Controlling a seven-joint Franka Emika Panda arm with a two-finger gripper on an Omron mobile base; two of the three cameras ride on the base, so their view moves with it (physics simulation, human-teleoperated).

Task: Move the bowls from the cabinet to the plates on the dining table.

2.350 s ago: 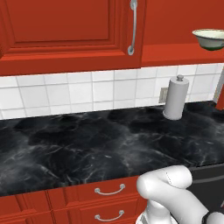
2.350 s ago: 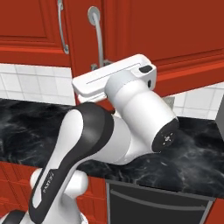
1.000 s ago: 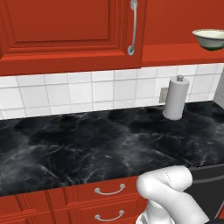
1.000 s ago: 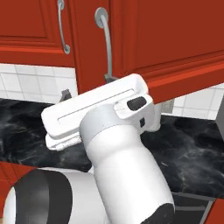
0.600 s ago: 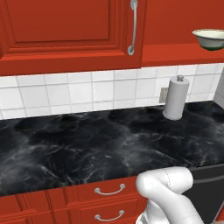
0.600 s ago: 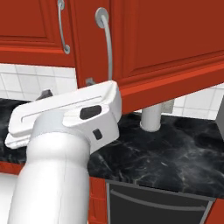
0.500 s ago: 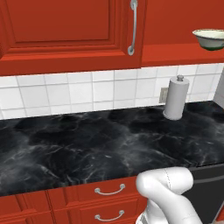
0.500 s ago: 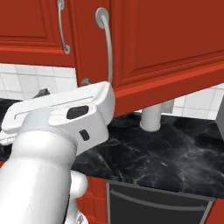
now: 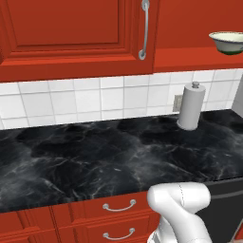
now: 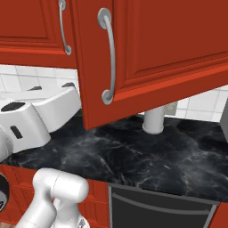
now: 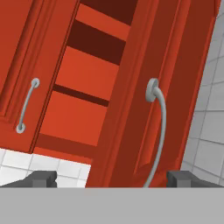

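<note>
The red cabinet [image 10: 147, 49] has its right door swung open, arched silver handle [image 10: 108, 55] facing me. On its shelf at the far right stands one bowl [image 9: 228, 42], pale with a greenish underside. My gripper [image 10: 51, 87] is open and holds nothing; it sits low on the left, under the closed left door and left of the open door's edge. In the hand view the gripper [image 11: 111, 179] looks up at the open door's handle [image 11: 157, 131] and at red shelves [image 11: 87, 78] beside it. The plates and the dining table are out of view.
A black marble counter [image 9: 95, 161] runs under the cabinet, with red drawers [image 9: 118, 209] below and white tiles behind. A paper towel roll [image 9: 191, 105] stands at the back right. A dark appliance front [image 10: 164, 209] sits under the counter. The open door overhangs the counter.
In the right base view my hand has swung left and down, away from the open door's handle. In the left base view the arm has shifted a little, and the gripper has opened.
</note>
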